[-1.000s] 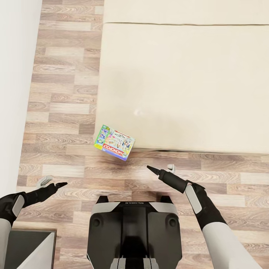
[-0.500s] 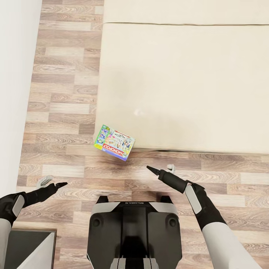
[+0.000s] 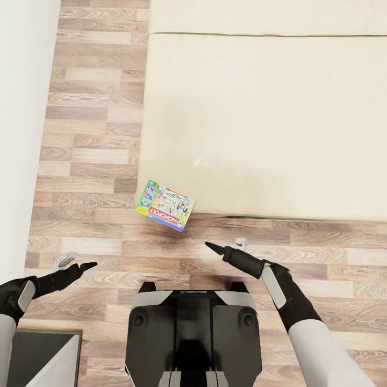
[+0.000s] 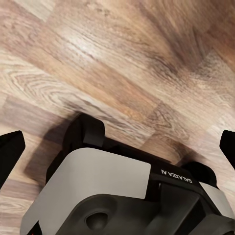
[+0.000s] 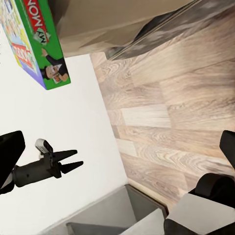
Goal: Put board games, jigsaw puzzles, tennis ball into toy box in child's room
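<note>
The Monopoly board game [image 3: 165, 205] lies at the near left corner of the bed [image 3: 269, 118], overhanging the mattress edge above the floor [image 3: 86, 161]. Judged light, stiff and flat; grip across its thin sides at the overhanging end, where fingers can pass beneath. The right hand [image 3: 223, 249] hovers near the box, released and empty. The left hand [image 3: 75, 263] is released, well apart. Open floor lies left; the wall [image 3: 21, 107] limits travel there.
</note>
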Motion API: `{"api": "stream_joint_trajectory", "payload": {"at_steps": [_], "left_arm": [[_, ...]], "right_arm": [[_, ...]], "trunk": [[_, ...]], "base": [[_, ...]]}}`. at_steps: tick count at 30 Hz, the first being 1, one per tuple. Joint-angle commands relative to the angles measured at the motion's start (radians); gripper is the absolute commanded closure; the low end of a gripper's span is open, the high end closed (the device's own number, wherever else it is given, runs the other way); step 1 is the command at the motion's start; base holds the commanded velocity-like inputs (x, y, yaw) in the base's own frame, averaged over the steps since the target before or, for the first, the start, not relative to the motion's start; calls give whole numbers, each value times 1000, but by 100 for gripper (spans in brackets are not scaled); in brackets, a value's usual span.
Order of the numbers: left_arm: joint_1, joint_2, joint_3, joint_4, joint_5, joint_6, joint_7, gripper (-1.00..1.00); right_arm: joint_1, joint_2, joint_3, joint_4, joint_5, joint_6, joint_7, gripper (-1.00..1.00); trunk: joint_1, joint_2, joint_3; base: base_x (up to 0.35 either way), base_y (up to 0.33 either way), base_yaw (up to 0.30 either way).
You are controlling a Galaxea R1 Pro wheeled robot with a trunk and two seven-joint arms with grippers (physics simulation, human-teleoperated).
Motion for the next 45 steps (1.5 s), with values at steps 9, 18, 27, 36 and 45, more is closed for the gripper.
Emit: {"api": "stream_joint_trajectory", "payload": {"at_steps": [9,18,27,36,45], "left_arm": [[-1,0,5,0,1,8,-3,-100],[-1,0,5,0,1,9,-3,-100],[-1,0,5,0,1,8,-3,-100],[-1,0,5,0,1,9,-3,-100],[-1,0,5,0,1,9,-3,-100]], "right_arm": [[0,0,7,1,-7,11,9,-100],[-1,2,9,1,-4,6,2,-100],[-15,2,9,3,-3,4,0,-100],[-28,3,9,17,0,-16,-2,-100],[-39,25,13,65,1,-88,-11,-100]], "trunk": [[0,-1,0],[0,-1,0],[0,-1,0],[0,-1,0],[0,-1,0]], "base": [[41,87,0],[6,12,0],[1,2,0],[0,1,0],[0,105,0]]}}
